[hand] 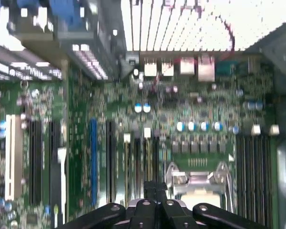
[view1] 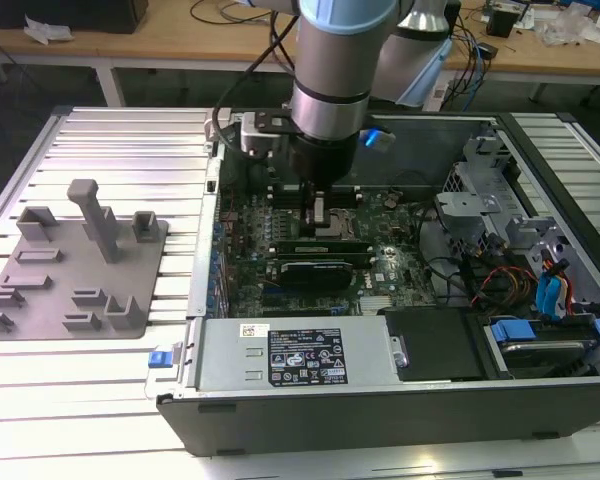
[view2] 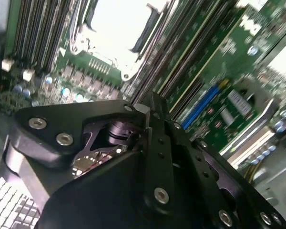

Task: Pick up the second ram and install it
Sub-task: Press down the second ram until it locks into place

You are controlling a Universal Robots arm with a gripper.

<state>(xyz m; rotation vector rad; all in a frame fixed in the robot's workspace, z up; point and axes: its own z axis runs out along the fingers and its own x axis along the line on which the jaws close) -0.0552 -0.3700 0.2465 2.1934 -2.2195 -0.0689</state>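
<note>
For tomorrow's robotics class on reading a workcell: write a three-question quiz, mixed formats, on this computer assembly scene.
1. True or false: the gripper is above the grey fixture tray.
2. Multiple choice: In the exterior view, the arm reaches down over which part? A) the motherboard B) the power supply C) the drive bay
3. Fill in: The fixture tray lies outside the computer case, on the exterior view's ____.

Key: 1 false; 2 A; 3 left.
</note>
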